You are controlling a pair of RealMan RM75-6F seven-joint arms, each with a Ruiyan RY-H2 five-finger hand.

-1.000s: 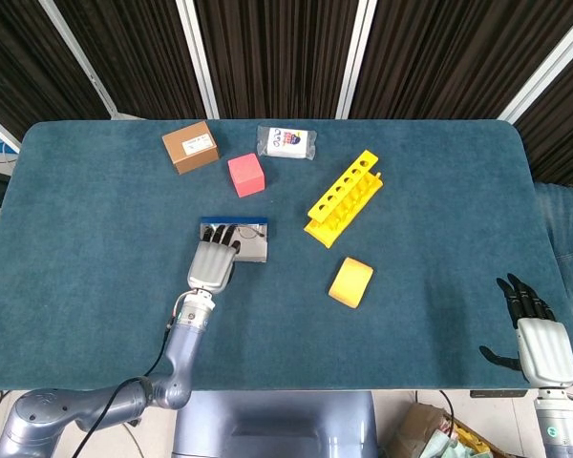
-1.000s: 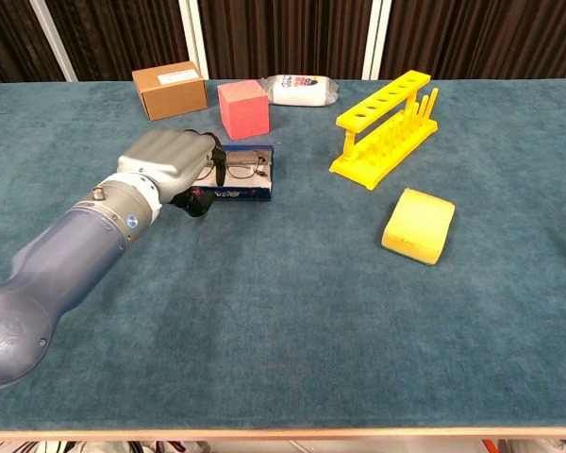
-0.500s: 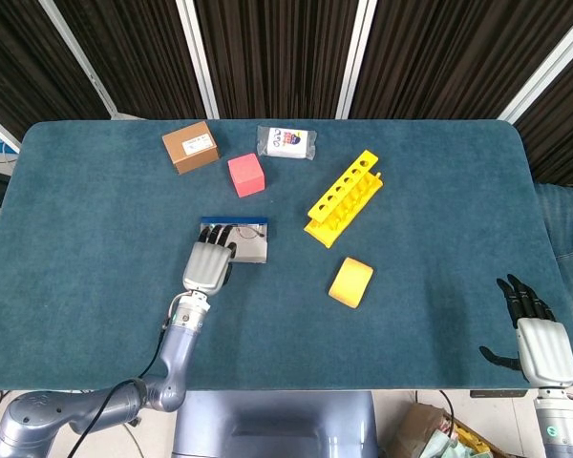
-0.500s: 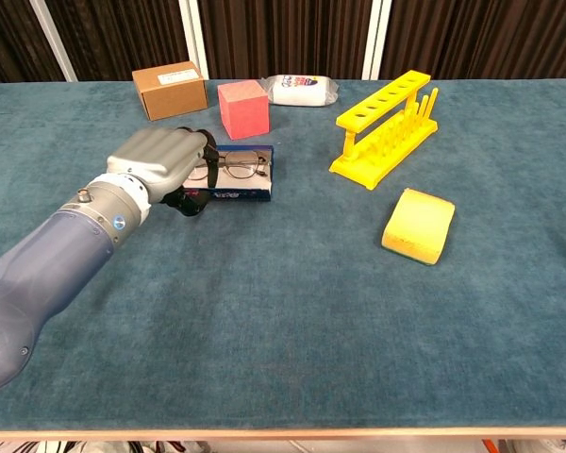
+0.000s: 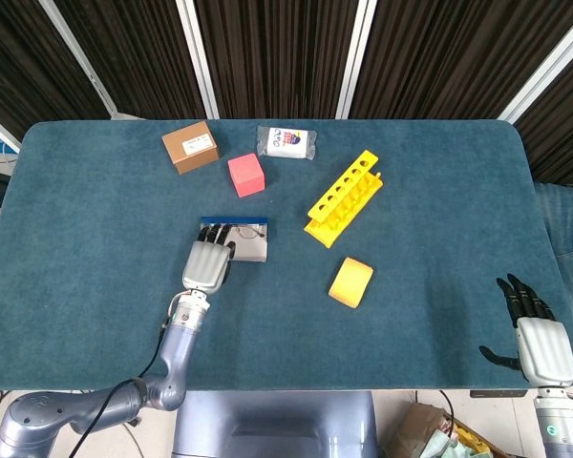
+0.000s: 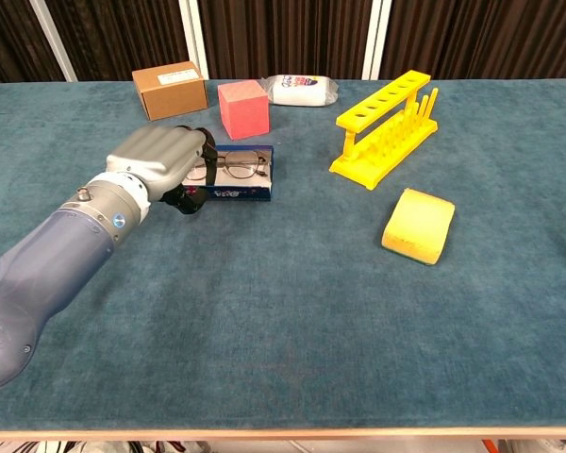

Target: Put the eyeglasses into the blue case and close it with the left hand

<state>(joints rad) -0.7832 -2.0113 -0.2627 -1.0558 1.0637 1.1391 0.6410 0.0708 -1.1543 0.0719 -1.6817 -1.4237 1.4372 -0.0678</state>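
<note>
The blue case (image 5: 253, 245) lies open on the teal table, left of centre. The eyeglasses (image 6: 241, 167) rest inside it, lenses facing me. My left hand (image 5: 208, 264) sits at the case's left end, its dark fingers reaching over the rim and onto the left side of the glasses. In the chest view the left hand (image 6: 157, 160) covers that end of the case (image 6: 250, 192), and nothing shows pinched in it. My right hand (image 5: 535, 336) hovers at the table's near right corner, fingers spread and empty, far from the case.
Behind the case stand a pink cube (image 5: 245, 175), a brown box (image 5: 190, 146) and a white packet (image 5: 286, 142). A yellow tube rack (image 5: 344, 197) stands to the right of the case, and a yellow sponge (image 5: 350, 281) lies nearer the front.
My left hand moved only very slightly to the left, still covering the left side of the glasses. Over the last half second nothing moved. The right hand stayed still.
</note>
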